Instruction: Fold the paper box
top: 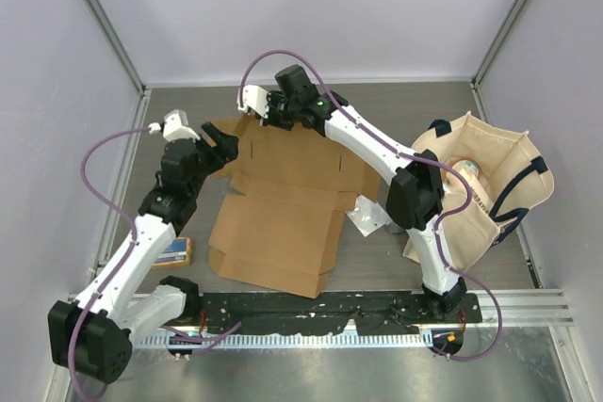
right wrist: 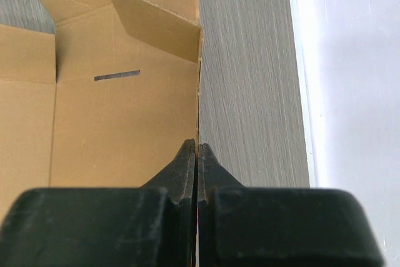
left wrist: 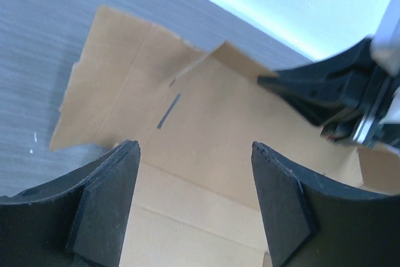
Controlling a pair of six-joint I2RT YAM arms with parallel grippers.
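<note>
The paper box (top: 283,214) is a brown die-cut cardboard sheet mid-table with its far side held up, also filling the left wrist view (left wrist: 206,123) and the right wrist view (right wrist: 112,117). My right gripper (top: 261,112) is at the sheet's far edge. Its fingertips (right wrist: 198,149) are shut on that thin edge, and a small flap (right wrist: 156,23) stands up just beyond them. My left gripper (top: 222,146) hovers over the sheet's far left part. It stands open (left wrist: 195,148) with only cardboard showing between its fingers. The right gripper's black fingers (left wrist: 319,95) show in the left wrist view.
A beige cloth tote bag (top: 495,185) with dark handles lies at the right. A small orange-and-blue packet (top: 175,251) sits by the left arm. A white object (top: 366,218) rests beside the sheet's right edge. Walls enclose the table at the back and both sides.
</note>
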